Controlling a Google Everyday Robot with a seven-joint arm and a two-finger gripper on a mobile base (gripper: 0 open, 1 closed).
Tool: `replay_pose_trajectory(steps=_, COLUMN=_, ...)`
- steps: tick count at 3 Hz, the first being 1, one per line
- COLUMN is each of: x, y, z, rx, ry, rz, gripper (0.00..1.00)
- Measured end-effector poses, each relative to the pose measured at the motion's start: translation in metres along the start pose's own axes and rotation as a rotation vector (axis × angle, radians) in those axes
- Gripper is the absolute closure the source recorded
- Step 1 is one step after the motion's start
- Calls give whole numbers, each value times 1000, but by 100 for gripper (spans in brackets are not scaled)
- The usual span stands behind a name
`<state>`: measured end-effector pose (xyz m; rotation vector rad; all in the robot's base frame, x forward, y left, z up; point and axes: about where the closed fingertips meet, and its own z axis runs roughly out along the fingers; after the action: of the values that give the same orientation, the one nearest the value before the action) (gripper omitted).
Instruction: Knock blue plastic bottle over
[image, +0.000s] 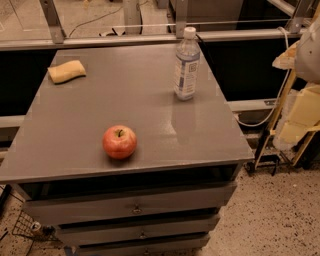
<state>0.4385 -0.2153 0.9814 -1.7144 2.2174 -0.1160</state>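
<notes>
Blue plastic bottle stands upright, apart from the end effector, seemingly at far right, its opening unclear.

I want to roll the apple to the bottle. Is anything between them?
Nothing: the camera view shows bare table between apple and blue plastic bottle. The gripper hangs at the right edge.

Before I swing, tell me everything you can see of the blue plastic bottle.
The blue plastic bottle is slim, clear plastic with a faint blue tint, a white screw cap and a white-and-blue label round its middle. It stands upright near the far right of the grey table, touching only that surface. The gripper is beyond the table's right edge, clear of it.
</notes>
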Motion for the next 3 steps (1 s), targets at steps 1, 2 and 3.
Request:
replay_pose_trajectory(steps=1, x=0, y=0, z=0, rx=0, ry=0, rz=0, gripper=0)
replay_pose_trajectory(steps=2, x=-2, y=-10, z=5, rx=20, ry=-54, rz=27, gripper=0)
replay_pose_trajectory(steps=3, x=-3, y=-44, z=26, rx=64, ry=-191, rz=121, gripper=0)
